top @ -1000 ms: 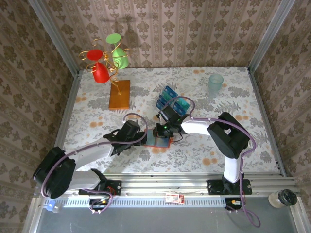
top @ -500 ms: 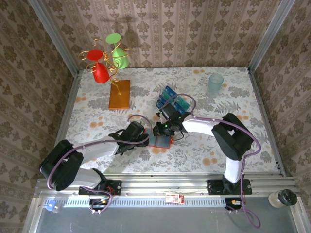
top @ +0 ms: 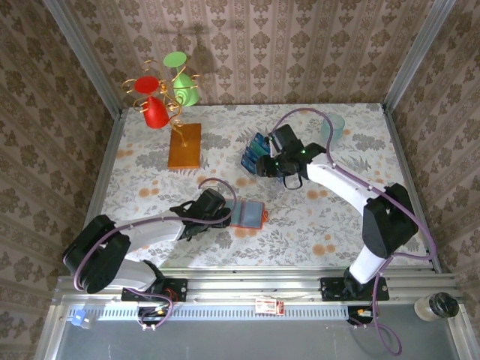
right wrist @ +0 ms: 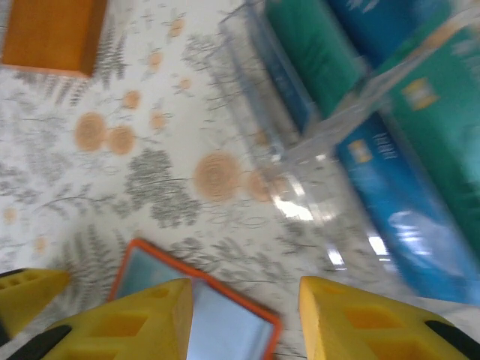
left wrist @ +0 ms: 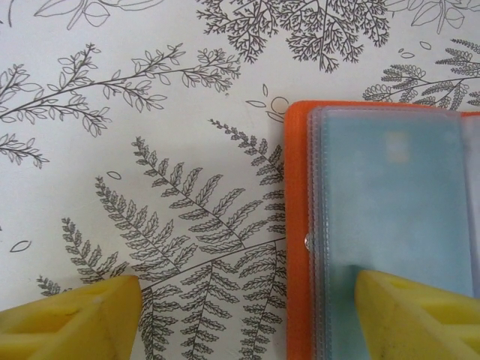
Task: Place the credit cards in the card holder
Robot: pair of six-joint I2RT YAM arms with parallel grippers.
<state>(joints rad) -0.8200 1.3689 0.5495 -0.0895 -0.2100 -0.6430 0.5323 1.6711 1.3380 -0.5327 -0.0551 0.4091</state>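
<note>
The credit cards (top: 257, 152) stand on edge, blue and teal, in a clear rack (right wrist: 259, 105), easy to pluck. The right gripper (top: 264, 166) hovers just beside them, jaws apart and empty (poised, I judge, to take one). The card holder (top: 248, 214) lies open nearer the arms. The left gripper (left wrist: 244, 281), jaws spread, rests one finger (left wrist: 405, 315) on its sleeve, likely pinning it flat.

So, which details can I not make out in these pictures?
- The credit cards: the right wrist view is blurred, so their print and number are unclear; in the top view the right arm overlaps them.
- The card holder: in the left wrist view the frame edges cut it off, and cloudy sleeves blur what is inside.
</note>
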